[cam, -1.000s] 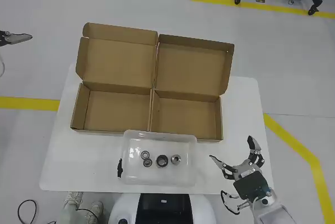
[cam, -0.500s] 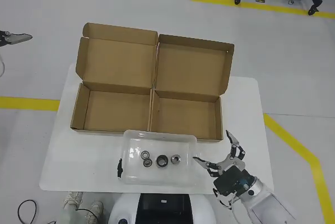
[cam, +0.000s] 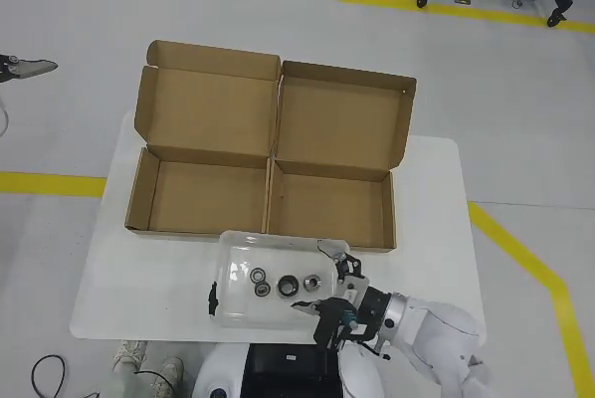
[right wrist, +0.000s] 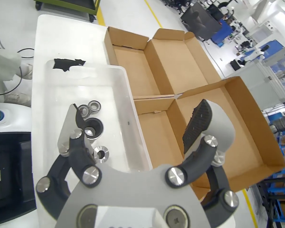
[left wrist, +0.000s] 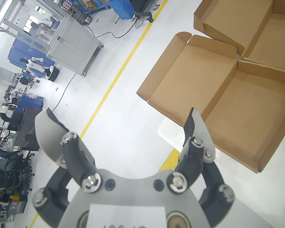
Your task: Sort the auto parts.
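Sorting status: not started; 11 o'clock box (cam: 208,197) and 1 o'clock box (cam: 327,207) were bare, and all four parts (cam: 287,286) sat in the clear tray (cam: 240,306) at the table's (cam: 427,199) 6 o'clock.
Left gripper (left wrist: 120,115): spread wide, held nothing, hung off the table, out around 10 o'clock by my read.
Right gripper (right wrist: 139,105): spread, held nothing, sat over the tray's 3 o'clock end; one finger above the parts, the other past the tray wall.
Bearings risk: the two roller bearings (right wrist: 95,106) lay touching, so a wide close could drag both.
Slip risk: round polished metal could squirt out of the pads (right wrist: 198,122).
Rim risk: a straight drop would likely land that outer finger on the rim and shove or tip the light tray.
Tray: thin clear plastic, rounded corners, black tape scrap (right wrist: 67,64) at its 9 o'clock end.
Parts, 9 to 3: two ribbed steel rings, glossy dark cup (right wrist: 93,126), bright flanged bushing (right wrist: 101,153).
Boxes: matte brown corrugated card, lids folded back toward 12.
Pads: black ribbed rubber.
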